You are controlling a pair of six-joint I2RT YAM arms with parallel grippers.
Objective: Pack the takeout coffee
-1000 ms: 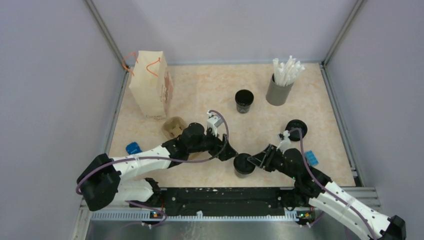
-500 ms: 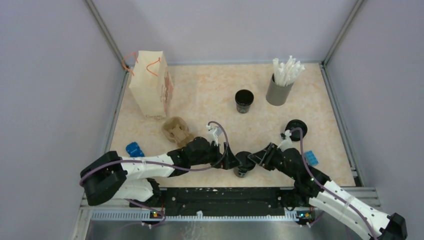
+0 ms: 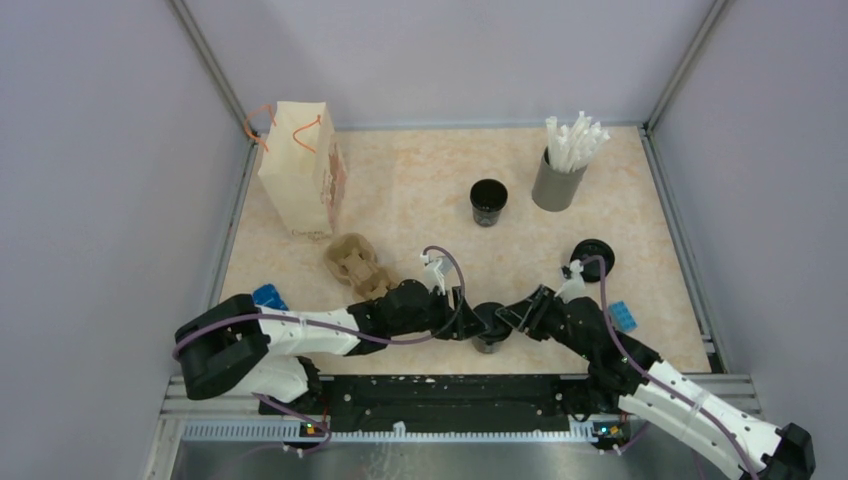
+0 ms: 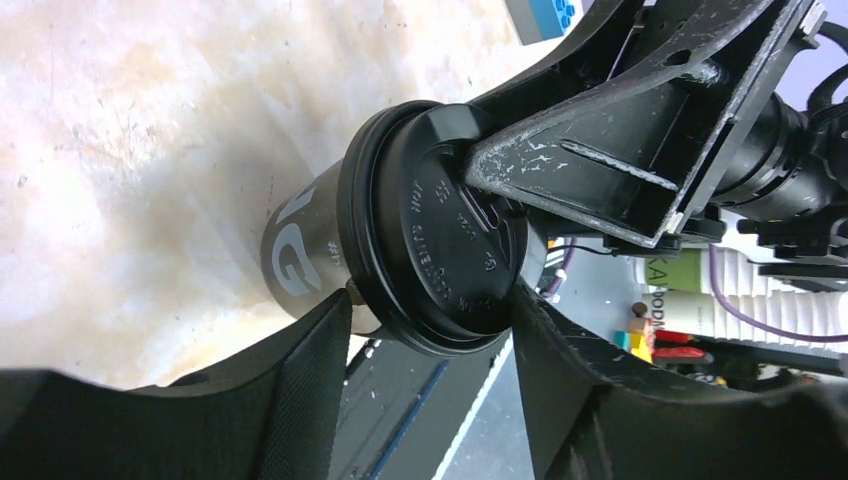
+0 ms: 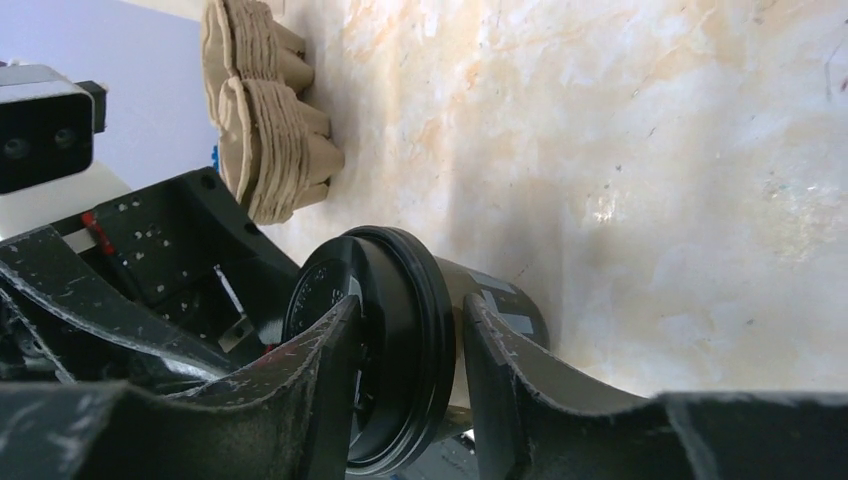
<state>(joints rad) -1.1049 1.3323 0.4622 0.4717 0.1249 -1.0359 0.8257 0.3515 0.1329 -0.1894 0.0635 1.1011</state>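
Note:
A black coffee cup (image 3: 488, 338) with a black lid (image 4: 440, 225) stands near the table's front edge. My left gripper (image 3: 466, 318) reaches it from the left; in the left wrist view its gripper (image 4: 430, 298) has its jaws astride the lid's rim, one finger at the lid's top and the other under the rim. My right gripper (image 3: 511, 318) comes from the right. In the right wrist view its gripper (image 5: 412, 305) pinches the lid's rim (image 5: 425, 330), with one finger on the lid's top and the other under the rim. A second, open black cup (image 3: 488, 201) stands further back. A loose black lid (image 3: 592, 258) lies at the right.
A paper bag (image 3: 300, 165) with orange handles stands at the back left. A stack of pulp cup carriers (image 3: 355, 262) lies behind my left arm. A grey holder of straws (image 3: 557, 178) is at the back right. Blue items lie at the left (image 3: 268, 297) and right (image 3: 622, 315).
My left gripper has moved toward the table's front edge to the lidded cup and is closing on the lid's rim. My right gripper has stayed at the lid, shifting slightly.

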